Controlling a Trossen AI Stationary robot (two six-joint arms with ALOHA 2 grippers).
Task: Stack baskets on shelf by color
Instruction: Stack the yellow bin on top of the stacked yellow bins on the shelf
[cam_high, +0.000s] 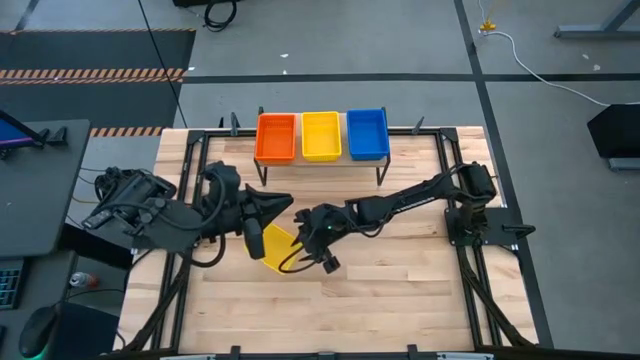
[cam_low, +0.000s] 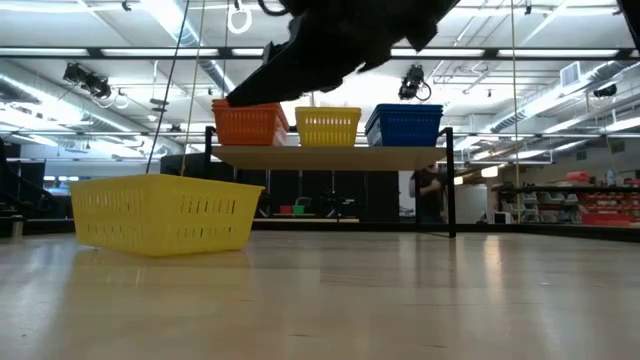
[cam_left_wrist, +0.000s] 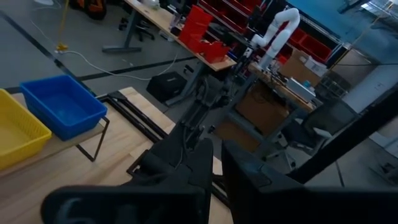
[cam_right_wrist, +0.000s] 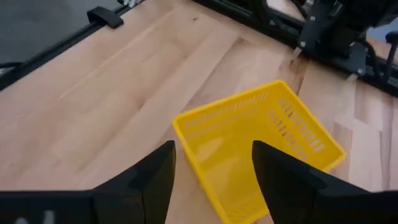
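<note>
**Loose yellow basket sits on the table under the spread right claw**

The table (cam_high: 400, 300) carries the shelf (cam_high: 322, 163) at its 12 o'clock edge, with three stacks along it: orange baskets (cam_high: 276, 137) at the 9 o'clock end, yellow baskets (cam_high: 321, 135) in the middle, blue baskets (cam_high: 367, 133) at the 3 o'clock end. How many trays each stack holds cannot be counted from here.

One loose yellow basket (cam_right_wrist: 261, 146) rests flat on the tabletop near the centre, at about 6 o'clock from the shelf, turned askew to the table edges.

The right gripper (cam_right_wrist: 214, 171) hangs just above this basket with its jaws spread apart and nothing between them; one near wall of the basket lies in the gap below. The left gripper (cam_high: 253, 238) is raised high above the table, well away from the basket; its fingers look nearly closed and hold nothing that can be seen.

The basket looks like thin moulded plastic with slotted walls: probably very light, a little springy at the rim, and apt to slide on the smooth wood if nudged. The best hold is likely a pinch over one wall at mid-length, one finger inside and one outside, pressed gently so the wall does not buckle or the tray tip.
</note>
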